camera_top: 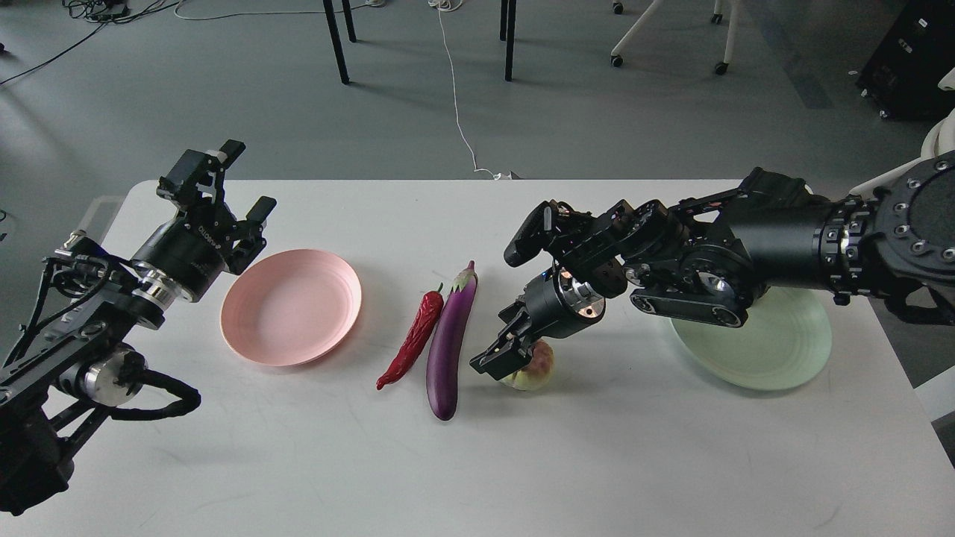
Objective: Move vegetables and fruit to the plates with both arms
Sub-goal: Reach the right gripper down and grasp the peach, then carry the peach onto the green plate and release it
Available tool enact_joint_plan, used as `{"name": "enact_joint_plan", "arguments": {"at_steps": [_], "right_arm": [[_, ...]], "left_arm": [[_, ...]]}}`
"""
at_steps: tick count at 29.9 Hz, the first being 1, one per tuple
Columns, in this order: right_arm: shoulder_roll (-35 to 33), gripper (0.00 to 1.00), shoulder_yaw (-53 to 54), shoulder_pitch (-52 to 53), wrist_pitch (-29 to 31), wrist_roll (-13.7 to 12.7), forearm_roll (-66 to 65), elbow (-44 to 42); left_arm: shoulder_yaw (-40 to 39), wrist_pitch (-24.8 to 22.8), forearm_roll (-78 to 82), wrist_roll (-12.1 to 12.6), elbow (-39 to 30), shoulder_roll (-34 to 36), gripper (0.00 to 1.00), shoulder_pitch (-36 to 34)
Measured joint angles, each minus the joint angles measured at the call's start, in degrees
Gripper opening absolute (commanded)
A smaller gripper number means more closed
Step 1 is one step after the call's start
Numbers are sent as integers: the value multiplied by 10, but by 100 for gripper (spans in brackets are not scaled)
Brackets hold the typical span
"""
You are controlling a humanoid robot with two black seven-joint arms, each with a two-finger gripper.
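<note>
A purple eggplant (448, 344) and a red chili pepper (412, 340) lie side by side at the table's middle. Just right of them sits the peach (536, 370). My right gripper (501, 362) is down on the peach's left side, fingers apart and covering most of it. The pale green plate (783, 350) at the right is partly hidden by my right arm; the pomegranate is hidden behind that arm. The pink plate (291, 306) at the left holds nothing. My left gripper (250, 177) hovers open and empty just behind the pink plate's left rim.
The white table (477, 462) ends in a rounded back-left corner and a right edge just past the green plate. Beyond the back edge, on the grey floor, are chair legs (339, 45) and a white cable (459, 112).
</note>
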Motion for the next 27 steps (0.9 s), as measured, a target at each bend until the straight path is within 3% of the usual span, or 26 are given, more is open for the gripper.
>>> {"name": "enact_joint_plan", "arguments": {"at_steps": [19,23,27], "right_arm": [[23,90,-27,-4,13,0,0,-17],[23,58,-31,-4,17,0,0,-17],[23,37,-37,-2,19,0,1,-17]], "left_arm": [[0,-1,0,0,0,1,98,0],[0,-1,0,0,0,1,98,0],[0,-1,-1,0,0,1,98,0]]}}
